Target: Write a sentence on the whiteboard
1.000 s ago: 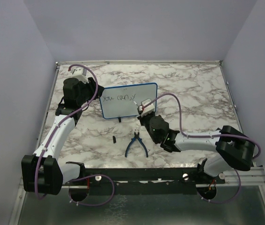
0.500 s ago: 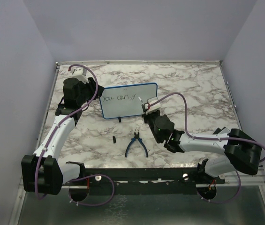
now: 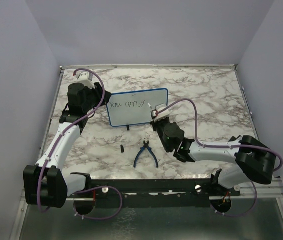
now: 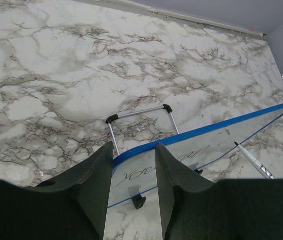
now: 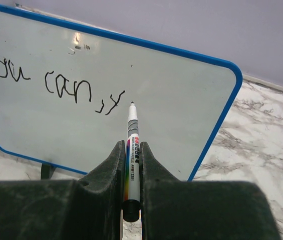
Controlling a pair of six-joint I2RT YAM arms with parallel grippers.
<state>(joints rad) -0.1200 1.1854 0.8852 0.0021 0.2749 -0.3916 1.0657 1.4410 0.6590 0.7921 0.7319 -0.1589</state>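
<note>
The whiteboard point(image 3: 131, 116) stands on its feet at mid-table, blue-framed. The sentence point(image 3: 126, 105) on it reads "you can, y" point(image 5: 51, 82) in black. My right gripper point(image 3: 156, 118) is shut on a white marker point(image 5: 132, 127). The marker's tip sits just right of the "y", at or very near the board face point(image 5: 181, 100); I cannot tell if it touches. My left gripper point(image 3: 102, 100) is at the board's upper left corner. In the left wrist view its jaws stand apart point(image 4: 134, 145) with that corner point(image 4: 131, 172) between them. The marker point(image 4: 251, 161) also shows there.
Blue-handled pliers point(image 3: 145, 154) lie on the marble table in front of the board, and a small black piece point(image 3: 122, 148) lies to their left. The board's wire stand point(image 4: 141, 112) sticks out behind it. Walls enclose the table on three sides.
My right gripper has shifted slightly right along the board with the marker, and its elbow has moved. The writing looks the same. The left arm and the board have not moved.
</note>
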